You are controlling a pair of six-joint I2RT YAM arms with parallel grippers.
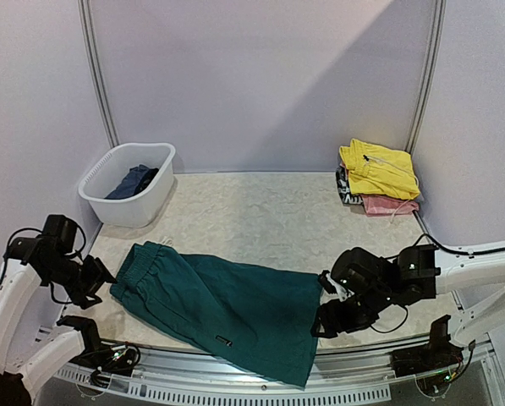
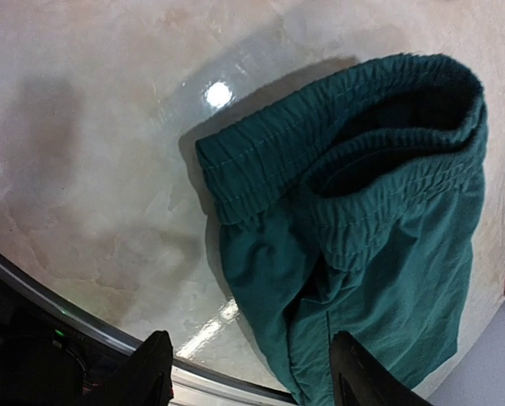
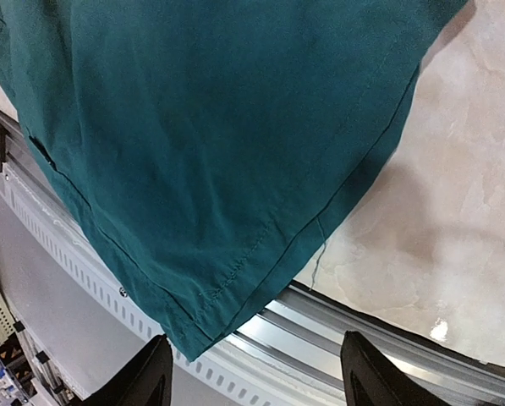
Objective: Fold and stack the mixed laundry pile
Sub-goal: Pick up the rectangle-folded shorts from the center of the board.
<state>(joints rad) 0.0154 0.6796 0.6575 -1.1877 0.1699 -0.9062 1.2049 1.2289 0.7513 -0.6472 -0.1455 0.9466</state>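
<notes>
Dark teal shorts (image 1: 222, 304) lie spread flat along the table's front, waistband at the left, leg hem hanging over the near edge. My left gripper (image 1: 100, 275) is open and empty, just left of the waistband (image 2: 345, 161). My right gripper (image 1: 324, 317) is open and empty, at the right side of the leg hem (image 3: 227, 288). A navy garment (image 1: 132, 181) lies in the white tub (image 1: 125, 207). Folded yellow (image 1: 377, 169) and pink (image 1: 389, 205) garments are stacked at the back right.
The metal rail (image 1: 235, 391) runs along the table's near edge, under the shorts' hem. Bare marbled tabletop (image 1: 260, 220) lies between the tub and the folded stack. Flat walls close in the back and sides.
</notes>
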